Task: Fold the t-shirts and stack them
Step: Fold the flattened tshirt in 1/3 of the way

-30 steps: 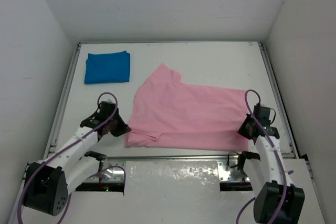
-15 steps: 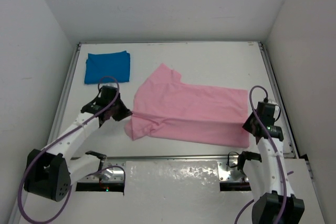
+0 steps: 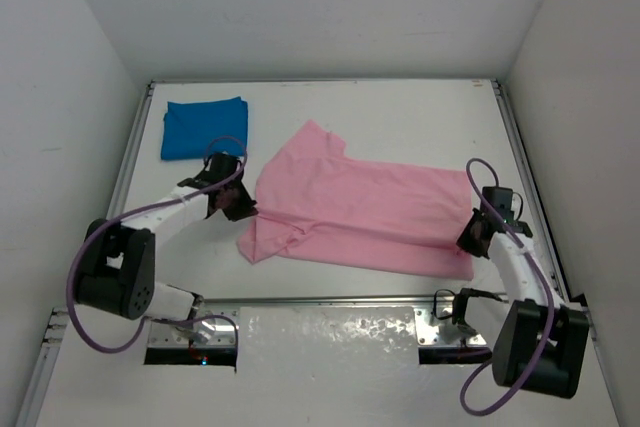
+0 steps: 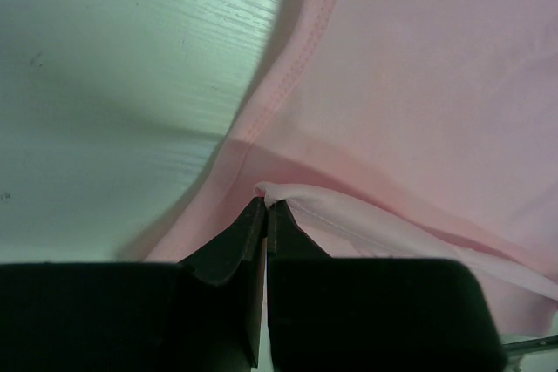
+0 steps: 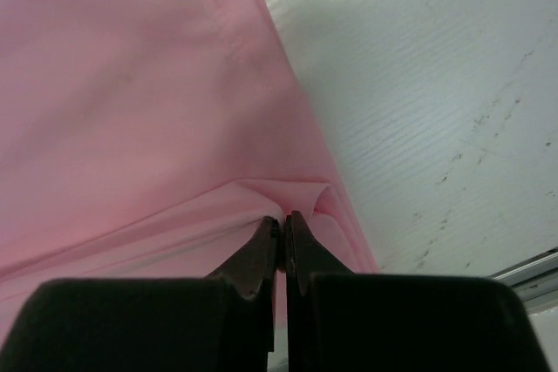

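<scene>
The pink t-shirt (image 3: 360,217) lies spread across the middle of the white table (image 3: 400,112), its length running left to right. One short sleeve points toward the far side. The other is bunched in wrinkles at the near left corner. A long crease runs along the near side of the shirt from one gripper toward the other, and the cloth below it looks doubled over.

The left gripper (image 3: 246,210) sits at the shirt's left edge, by the bunched sleeve. In the left wrist view its two dark fingers (image 4: 228,248) are nearly shut, with only a thin gap. A small lip of pink hem is pinched between the very tips. The rest of the shirt spreads away up and to the right of them, and the stitched edge runs off over the bare table.

The right gripper (image 3: 470,238) is at the shirt's right end, near its near corner. In the right wrist view its fingers (image 5: 251,260) are clamped together on a raised pleat of pink cloth caught right at the tips. The hem passes just to their right, with bare table beyond it. Whether either pinch takes one layer or two is hard to tell from so close.

The blue t-shirt (image 3: 205,128) is a neat folded rectangle lying flat in the far left corner of the table. It is beyond the left gripper, apart from the pink shirt, and neither gripper touches it.
</scene>
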You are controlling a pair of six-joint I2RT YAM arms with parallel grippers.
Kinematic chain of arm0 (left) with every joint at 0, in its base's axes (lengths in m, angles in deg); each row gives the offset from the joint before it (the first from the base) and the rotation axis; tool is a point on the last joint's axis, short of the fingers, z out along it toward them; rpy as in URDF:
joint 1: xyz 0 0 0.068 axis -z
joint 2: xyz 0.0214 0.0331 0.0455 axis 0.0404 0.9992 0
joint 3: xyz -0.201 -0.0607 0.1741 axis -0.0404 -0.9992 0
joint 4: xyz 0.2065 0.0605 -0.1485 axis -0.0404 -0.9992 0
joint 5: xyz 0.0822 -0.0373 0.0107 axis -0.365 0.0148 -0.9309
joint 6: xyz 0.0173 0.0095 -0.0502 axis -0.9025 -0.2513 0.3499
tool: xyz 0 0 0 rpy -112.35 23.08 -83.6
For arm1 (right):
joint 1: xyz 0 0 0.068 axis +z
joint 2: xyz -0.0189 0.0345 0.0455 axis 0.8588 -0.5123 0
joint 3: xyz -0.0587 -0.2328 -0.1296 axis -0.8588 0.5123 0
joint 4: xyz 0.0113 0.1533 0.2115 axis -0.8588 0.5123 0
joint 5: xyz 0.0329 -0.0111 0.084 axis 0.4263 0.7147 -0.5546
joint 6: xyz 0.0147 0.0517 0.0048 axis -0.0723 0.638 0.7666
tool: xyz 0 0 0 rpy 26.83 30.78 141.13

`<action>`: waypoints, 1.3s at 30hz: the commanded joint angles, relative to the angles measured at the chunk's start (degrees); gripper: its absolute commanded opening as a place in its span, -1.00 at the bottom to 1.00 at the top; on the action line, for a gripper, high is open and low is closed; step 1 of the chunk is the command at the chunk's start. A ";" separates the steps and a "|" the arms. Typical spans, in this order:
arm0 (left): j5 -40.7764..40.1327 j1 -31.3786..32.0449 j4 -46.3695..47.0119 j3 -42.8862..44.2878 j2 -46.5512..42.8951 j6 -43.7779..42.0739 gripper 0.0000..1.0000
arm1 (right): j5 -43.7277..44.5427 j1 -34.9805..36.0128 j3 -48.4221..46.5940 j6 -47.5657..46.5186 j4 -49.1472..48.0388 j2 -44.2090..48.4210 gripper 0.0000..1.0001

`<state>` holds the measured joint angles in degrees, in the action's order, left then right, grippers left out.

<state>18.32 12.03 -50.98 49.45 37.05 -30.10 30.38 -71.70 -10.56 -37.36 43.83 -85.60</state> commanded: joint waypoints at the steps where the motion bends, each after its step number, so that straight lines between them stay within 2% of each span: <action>1: 0.50 0.24 4.74 2.94 3.05 -2.23 -1.00 | 2.62 0.12 -2.16 0.52 -2.68 -2.94 -1.00; 4: 1.81 0.24 6.49 4.70 5.26 -3.46 -0.97 | 3.06 0.12 -2.51 -0.09 -3.65 -3.47 -1.00; 6: 2.35 0.24 7.29 5.67 6.05 -4.86 -0.83 | 3.85 0.03 -3.74 -1.23 -4.35 -4.52 -1.00; 7: 2.44 0.24 7.91 6.29 6.22 -5.30 -0.64 | 3.85 0.03 -4.35 -1.67 -4.79 -5.31 -0.98; 8: 2.44 0.15 8.09 7.77 6.57 -5.74 -0.15 | 3.07 0.03 -5.75 -2.37 -5.40 -6.28 -0.91; 9: 2.52 0.24 8.17 8.66 6.84 -6.53 0.07 | 3.06 0.12 -6.81 -2.90 -5.06 -7.42 -0.76; 10: 2.61 0.07 7.57 10.67 7.10 -7.06 0.20 | 3.32 0.12 -9.17 -3.43 -4.01 -9.60 -0.42; 11: 2.53 -0.11 7.12 11.64 7.54 -7.59 0.35 | 3.59 0.03 -10.41 -3.61 -3.39 -10.49 -0.31; 13: 2.09 -0.72 5.98 14.36 7.98 -9.43 0.51 | 3.33 0.03 -13.31 -4.57 -3.38 -11.82 -0.08; 14: 1.65 -0.90 5.54 15.42 8.85 -10.22 0.77 | 2.37 0.12 -14.02 -5.27 -4.17 -12.26 0.00; 16: 0.68 -1.08 4.05 18.92 10.35 -13.21 0.80 | -1.06 0.03 -16.03 -7.64 -5.66 -12.70 0.25; 17: 0.68 -1.08 3.70 20.08 12.71 -15.22 0.80 | -2.29 0.03 -16.83 -8.61 -6.89 -14.35 0.30; 22: 2.08 -1.08 1.06 27.11 20.81 -20.07 0.77 | -3.10 -0.14 -20.70 -12.39 -7.69 -20.25 0.31; 29: 7.62 -1.08 7.03 29.84 26.70 -24.55 0.73 | -5.55 -0.49 -25.71 -14.59 -8.31 -30.09 0.29; 36: 6.58 -1.08 3.00 38.10 34.08 -28.86 0.67 | -6.08 -1.02 -31.24 -15.91 -7.96 -37.74 0.26; 39: 7.18 -1.08 2.11 41.61 37.33 -28.86 0.56 | -4.86 -1.02 -33.89 -16.26 -7.08 -40.65 0.25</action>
<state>24.92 11.46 -48.38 87.96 72.44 -57.00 25.22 -72.31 -41.18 -52.16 37.16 -124.81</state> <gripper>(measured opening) 0.792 0.625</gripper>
